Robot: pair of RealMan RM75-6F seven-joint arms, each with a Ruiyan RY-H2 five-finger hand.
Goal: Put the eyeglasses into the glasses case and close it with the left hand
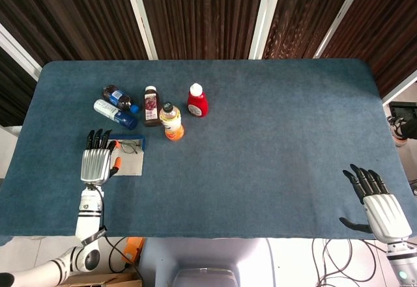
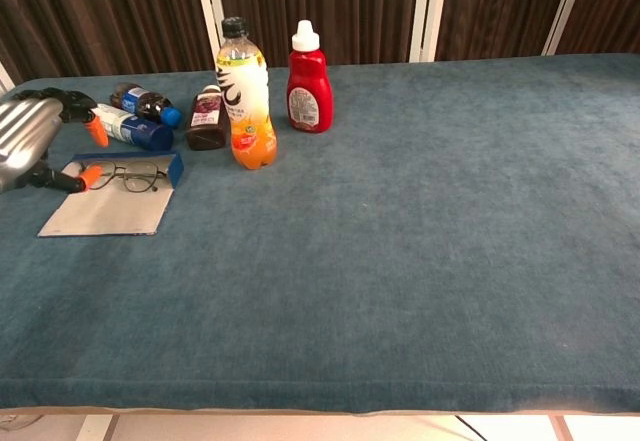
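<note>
The thin-framed eyeglasses [image 1: 130,146] [image 2: 131,175] lie on the open glasses case [image 1: 132,164] [image 2: 104,212], a flat beige panel with a blue far rim. My left hand [image 1: 96,163] [image 2: 24,137] hovers over the case's left edge with its fingers pointing away from me. It holds nothing, and its orange-tipped thumb is close to the left end of the glasses. My right hand [image 1: 380,204] hangs at the table's near right edge with its fingers spread and empty; it appears only in the head view.
Behind the case lie two blue-capped bottles [image 1: 115,114] [image 1: 118,97]. To their right are a dark juice bottle [image 1: 152,107], an orange drink bottle [image 2: 243,85] and a red sauce bottle [image 2: 309,82]. Blue cloth covers the table [image 1: 273,137].
</note>
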